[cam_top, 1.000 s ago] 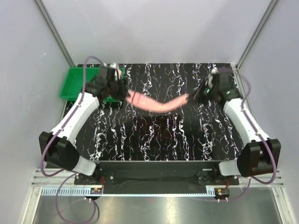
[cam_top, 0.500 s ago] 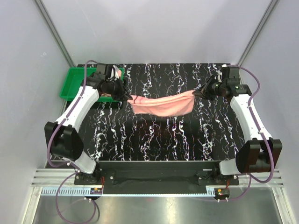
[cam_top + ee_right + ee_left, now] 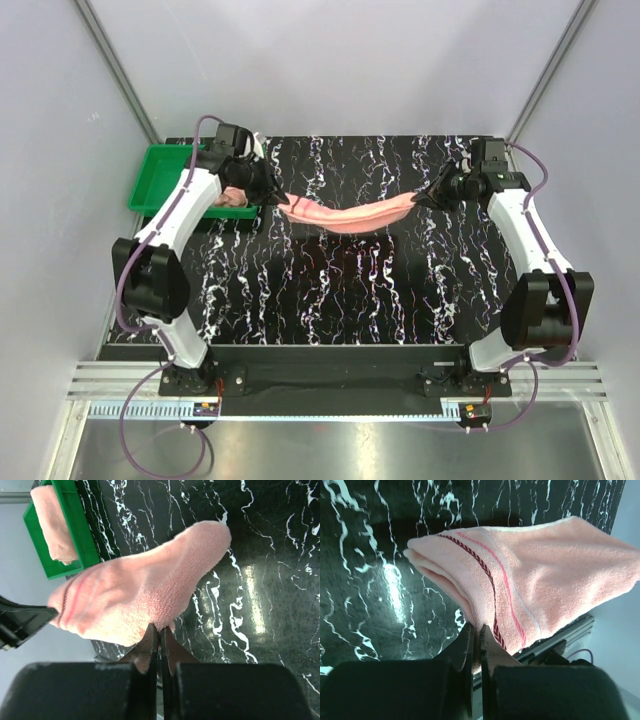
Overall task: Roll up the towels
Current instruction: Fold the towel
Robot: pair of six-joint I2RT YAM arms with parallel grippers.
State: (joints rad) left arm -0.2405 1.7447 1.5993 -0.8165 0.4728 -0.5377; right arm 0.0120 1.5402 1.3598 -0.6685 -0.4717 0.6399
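— Where is the first towel (image 3: pixel 345 215)?

— Strung between the two arms over the far half of the black, white-veined desk (image 3: pixel 340 300). It is bunched into a long pink band that sags in the middle. It seems to hang clear of the desk, with a shadow under it.

— And the left hand (image 3: pixel 277 200)?

— Clenched on the towel's left end. In the left wrist view the two black fingers (image 3: pixel 465 647) are pinched together on the cloth's lower edge, just beside the stripes (image 3: pixel 495 587), one dark red and braided, one lighter red.

— The right hand (image 3: pixel 419 198)?

— Also pinched tight, on the opposite end. Its wrist view shows the fingertips pressed together on the near edge of the fluffy cloth, which spreads away from them above the desk.

— Is there another towel?

— Yes, the second towel (image 3: pixel 50 522) lies in the green tray (image 3: pixel 158 178) at the desk's far left corner. From above, the left arm (image 3: pixel 185 210) covers part of it. The right wrist view shows it as a pink bundle against the tray's wall, well apart from the held one. Whether it is rolled or merely folded I cannot tell.

— Do the hands touch each other?

— No, they are well apart, with the towel's whole length between them.
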